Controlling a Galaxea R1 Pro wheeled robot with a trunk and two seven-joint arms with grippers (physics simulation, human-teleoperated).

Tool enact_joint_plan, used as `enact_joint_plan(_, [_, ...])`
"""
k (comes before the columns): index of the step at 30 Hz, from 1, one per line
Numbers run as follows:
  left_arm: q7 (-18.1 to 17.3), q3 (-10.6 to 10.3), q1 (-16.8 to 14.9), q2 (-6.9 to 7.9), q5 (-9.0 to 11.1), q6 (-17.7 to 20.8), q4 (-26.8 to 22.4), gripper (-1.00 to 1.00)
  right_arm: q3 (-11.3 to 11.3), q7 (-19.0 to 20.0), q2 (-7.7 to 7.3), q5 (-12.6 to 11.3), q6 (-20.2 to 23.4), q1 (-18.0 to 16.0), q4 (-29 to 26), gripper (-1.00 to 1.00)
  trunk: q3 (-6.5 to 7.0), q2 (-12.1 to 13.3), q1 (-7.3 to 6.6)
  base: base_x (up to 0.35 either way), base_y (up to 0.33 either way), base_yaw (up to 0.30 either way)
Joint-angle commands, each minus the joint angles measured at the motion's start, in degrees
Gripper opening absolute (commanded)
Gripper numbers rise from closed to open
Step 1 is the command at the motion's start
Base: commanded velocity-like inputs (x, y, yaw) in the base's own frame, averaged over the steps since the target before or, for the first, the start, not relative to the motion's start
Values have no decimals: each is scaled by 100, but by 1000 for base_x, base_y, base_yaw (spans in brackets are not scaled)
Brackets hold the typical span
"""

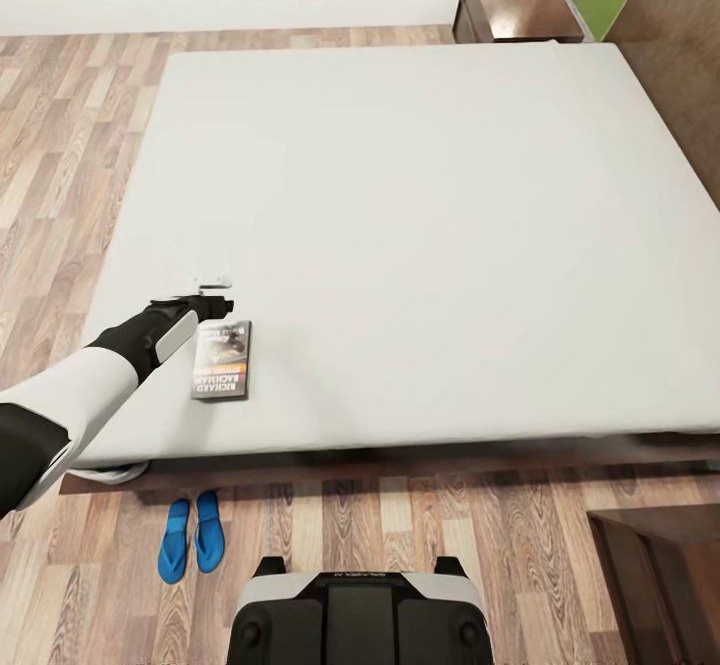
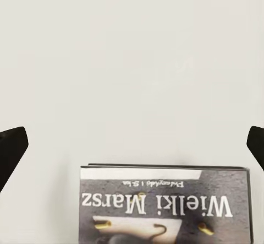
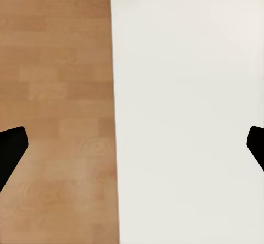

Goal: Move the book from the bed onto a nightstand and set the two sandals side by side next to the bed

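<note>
1. "Wielki Marsz", the paperback book [image 1: 222,359], lay flat near the foot edge of the bed [image 1: 420,225], its long axis running roughly parallel to that edge.
2. Left gripper [image 1: 212,297] hung over the mattress just beyond the book's far short end, jaws spread wide and holding nothing; in the left wrist view the book [image 2: 165,205] sat just short of the gap, between the lines of the two dark fingertips [image 2: 12,147].
3. Left arm was plainly the nearer one; judged from this, a short pull back toward the robot would set the jaws across the cover's narrow width.
4. Right wrist view showed its fingertips [image 3: 11,150] equally wide apart and empty, over a seam between brown wood and a pale surface.
5. Two blue flip-flops [image 1: 190,537] lay side by side on the plank floor beside the bed, nearer the robot than the left gripper.
6. Nightstand [image 1: 515,7] stood well beyond the gripper, at the bed's far corner.
</note>
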Motion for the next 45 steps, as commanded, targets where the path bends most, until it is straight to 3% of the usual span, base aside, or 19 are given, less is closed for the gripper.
enact_joint_plan(1, [46, -48, -2, 7, 60, 23, -18, 100, 49, -5, 1, -57, -30, 0, 8, 100, -12, -4, 1, 0, 0, 0])
enact_joint_plan(28, [46, -56, -106, -5, 52, 26, -32, 100, 49, 5, 1, -57, -30, 0, 8, 100, -260, -4, 1, 0, 0, 0])
enact_joint_plan(45, [46, -48, -154, -11, -153, 28, -30, 100, 49, 2, 0, -57, -30, 0, 8, 100, -419, -4, 1, 0, 0, 0])
